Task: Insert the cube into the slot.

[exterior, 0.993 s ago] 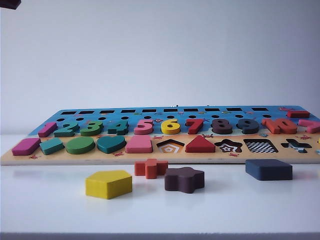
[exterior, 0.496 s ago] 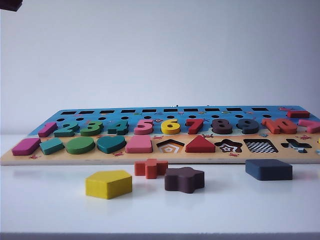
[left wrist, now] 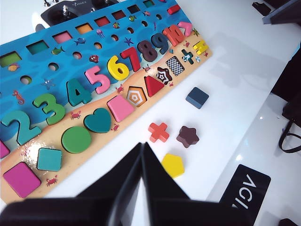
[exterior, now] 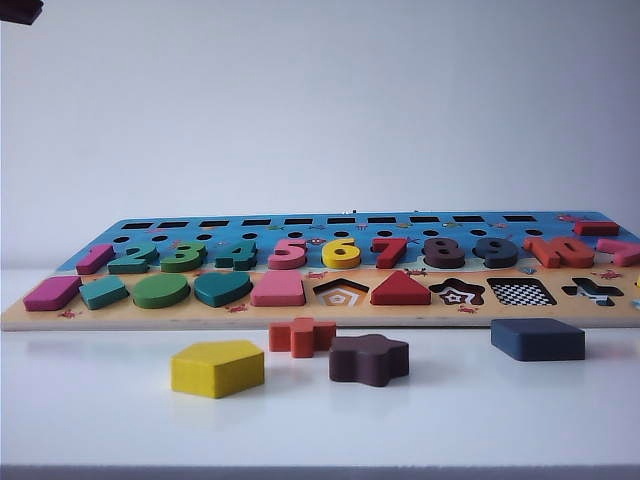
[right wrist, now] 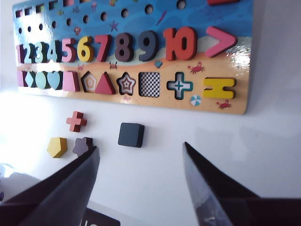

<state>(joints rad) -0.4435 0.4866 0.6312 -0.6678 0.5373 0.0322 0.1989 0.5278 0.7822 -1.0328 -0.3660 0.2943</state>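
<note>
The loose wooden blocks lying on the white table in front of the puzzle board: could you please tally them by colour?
Yellow pentagon block: 1
Orange-red cross block: 1
Dark brown star block: 1
Dark navy-blue square block: 1
Total: 4 loose blocks, all on the white table off the wooden puzzle board.
</note>
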